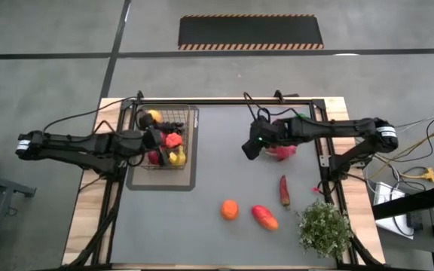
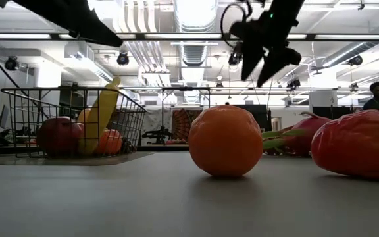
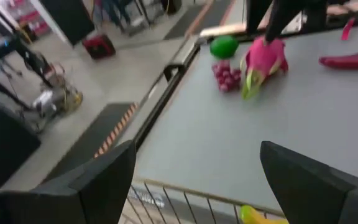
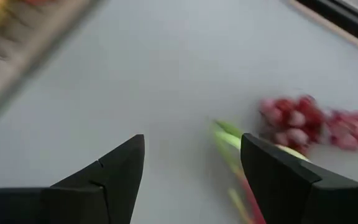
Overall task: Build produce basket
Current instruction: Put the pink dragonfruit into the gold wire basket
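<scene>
The dark wire basket (image 1: pixel 173 140) stands on a grey tray at the table's far left and holds a banana (image 2: pixel 101 110), red apples (image 2: pixel 58 135) and other fruit. My left gripper (image 1: pixel 154 140) hovers open and empty over the basket. My right gripper (image 1: pixel 250 148) hangs open in the air (image 2: pixel 266 66), just left of the pink dragon fruit (image 1: pixel 282 151). Purple grapes (image 3: pixel 227 75) and a green lime (image 3: pixel 224 46) lie on the table beside the dragon fruit (image 3: pixel 263 61). An orange (image 1: pixel 229 209), a red mango (image 1: pixel 264 217) and a red chilli (image 1: pixel 284 190) lie on the near half of the table.
A bushy green potted plant (image 1: pixel 324 228) stands at the near right corner. The flat grey tray (image 1: pixel 160 181) lies under the basket. A dark frame rail (image 1: pixel 224 103) runs along the far edge. A person (image 2: pixel 376 96) stands far behind the table.
</scene>
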`<state>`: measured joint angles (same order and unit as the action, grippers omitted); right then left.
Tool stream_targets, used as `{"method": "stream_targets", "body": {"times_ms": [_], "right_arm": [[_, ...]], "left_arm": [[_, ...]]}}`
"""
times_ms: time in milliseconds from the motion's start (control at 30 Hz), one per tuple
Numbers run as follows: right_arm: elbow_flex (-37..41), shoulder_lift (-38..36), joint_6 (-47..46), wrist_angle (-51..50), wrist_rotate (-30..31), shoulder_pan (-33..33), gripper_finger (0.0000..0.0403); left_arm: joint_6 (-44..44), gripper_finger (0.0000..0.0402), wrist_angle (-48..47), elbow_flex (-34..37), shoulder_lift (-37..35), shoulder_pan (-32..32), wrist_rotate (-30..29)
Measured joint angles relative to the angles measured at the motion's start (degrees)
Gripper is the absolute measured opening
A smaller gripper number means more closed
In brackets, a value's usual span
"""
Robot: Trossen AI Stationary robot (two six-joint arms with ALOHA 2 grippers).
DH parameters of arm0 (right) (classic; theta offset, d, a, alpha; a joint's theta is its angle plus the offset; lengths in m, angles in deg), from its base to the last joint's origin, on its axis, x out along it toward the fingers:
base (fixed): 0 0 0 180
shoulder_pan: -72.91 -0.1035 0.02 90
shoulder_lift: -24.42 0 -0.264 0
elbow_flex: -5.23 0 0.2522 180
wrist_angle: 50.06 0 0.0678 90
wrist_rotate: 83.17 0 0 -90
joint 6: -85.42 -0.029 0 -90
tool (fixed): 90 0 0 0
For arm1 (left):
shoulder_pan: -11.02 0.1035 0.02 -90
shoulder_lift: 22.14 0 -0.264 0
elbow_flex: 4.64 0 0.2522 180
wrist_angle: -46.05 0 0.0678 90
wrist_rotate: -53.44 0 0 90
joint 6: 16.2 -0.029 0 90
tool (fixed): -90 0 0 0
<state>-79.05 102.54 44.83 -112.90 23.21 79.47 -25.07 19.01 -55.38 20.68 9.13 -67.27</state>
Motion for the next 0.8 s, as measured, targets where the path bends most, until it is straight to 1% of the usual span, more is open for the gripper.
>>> {"method": "stream_targets", "body": {"times_ms": [133,200,267,367,433,533,600,800], "right_arm": [[-2.4,3.7,0.1,-6.8,-2.2,3.1,0.0249],[-3.3,5.5,2.6,-9.2,-3.2,4.5,0.0249],[-3.7,7.1,9.2,-10.7,-4.5,5.7,0.0249],[-3.8,9.4,20.1,-13.3,-4.7,6.0,0.0249],[-3.8,11.2,25.2,-14.5,-4.8,6.0,0.0252],[-3.8,14.2,30.4,-17.2,-4.8,6.1,0.0263],[-3.8,16.3,32.7,-18.5,-4.6,6.2,0.0272],[-3.8,21.1,34.0,-18.7,-4.5,6.2,0.0285]], "left_arm": [[-1.3,0.0325,2.2,1.7,-2.9,0.0,0.5],[-2.2,0.0325,2.8,2.0,-4.3,0.0,0.5],[-2.7,0.0325,2.6,2.6,-5.3,0.0,0.5],[-3.6,0.0325,2.4,3.6,-6.6,0.0,0.7],[-3.7,0.0325,2.5,4.0,-7.6,0.0,0.7],[-3.7,0.0325,2.5,4.4,-8.6,0.0,0.7],[-3.7,0.0325,2.4,4.5,-9.1,0.0,0.7],[-3.7,0.0325,1.9,4.6,-9.1,0.0,0.7]]}}
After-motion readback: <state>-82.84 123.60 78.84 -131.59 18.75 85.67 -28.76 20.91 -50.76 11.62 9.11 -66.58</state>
